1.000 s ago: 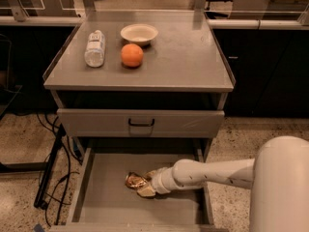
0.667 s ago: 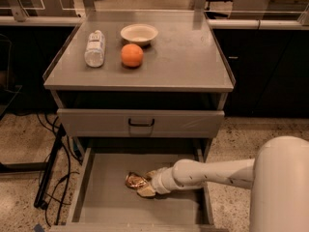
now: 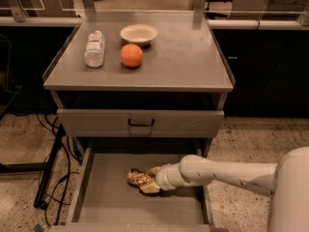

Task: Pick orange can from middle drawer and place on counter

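1. At far left, dark cables (image 3: 53, 178) trail over the speckled floor beside the cabinet.
2. On the counter (image 3: 188, 66), left part: a clear plastic bottle (image 3: 94, 49) lying on its side.
3. Just right of the bottle: a round orange fruit (image 3: 132, 55), with a pale bowl (image 3: 139, 34) behind it; the two stand near each other but apart.
4. Below the counter: a closed grey drawer front (image 3: 183, 123) with a black handle (image 3: 141, 123).
5. Lower still: the middle drawer (image 3: 106, 197), pulled out, its floor exposed.
6. On that floor, near the centre: the orange can (image 3: 139, 179), a crumpled brown-and-gold packet.
7. Touching the packet's right end: the gripper (image 3: 153, 180); it grasps the packet.
8. From the right edge, the white arm (image 3: 227, 170) reaches leftward into the drawer.
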`<state>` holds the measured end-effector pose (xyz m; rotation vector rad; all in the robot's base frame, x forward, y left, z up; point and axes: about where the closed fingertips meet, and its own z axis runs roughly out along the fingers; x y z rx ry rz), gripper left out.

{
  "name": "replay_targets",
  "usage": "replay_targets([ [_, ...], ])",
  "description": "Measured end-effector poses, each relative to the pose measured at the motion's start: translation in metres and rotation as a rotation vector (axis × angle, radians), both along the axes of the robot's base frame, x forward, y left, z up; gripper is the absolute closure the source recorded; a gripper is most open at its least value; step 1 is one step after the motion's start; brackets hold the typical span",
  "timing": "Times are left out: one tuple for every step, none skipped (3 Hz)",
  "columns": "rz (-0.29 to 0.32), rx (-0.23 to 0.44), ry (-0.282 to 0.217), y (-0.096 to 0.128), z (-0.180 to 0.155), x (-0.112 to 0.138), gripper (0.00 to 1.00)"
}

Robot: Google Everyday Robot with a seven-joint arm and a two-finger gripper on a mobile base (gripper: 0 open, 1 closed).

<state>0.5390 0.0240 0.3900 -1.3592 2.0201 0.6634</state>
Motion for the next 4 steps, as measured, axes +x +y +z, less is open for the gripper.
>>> replay_targets([
  [0.021,0.046,-0.042,-0.025,0.047,0.013,1.0],
  [0.042,0.067,-0.086,-0.063,0.103,0.019,1.0],
  [0.061,0.034,-0.122,-0.101,0.16,0.019,1.0],
  [0.056,0.029,-0.117,-0.1,0.156,0.021,1.0],
])
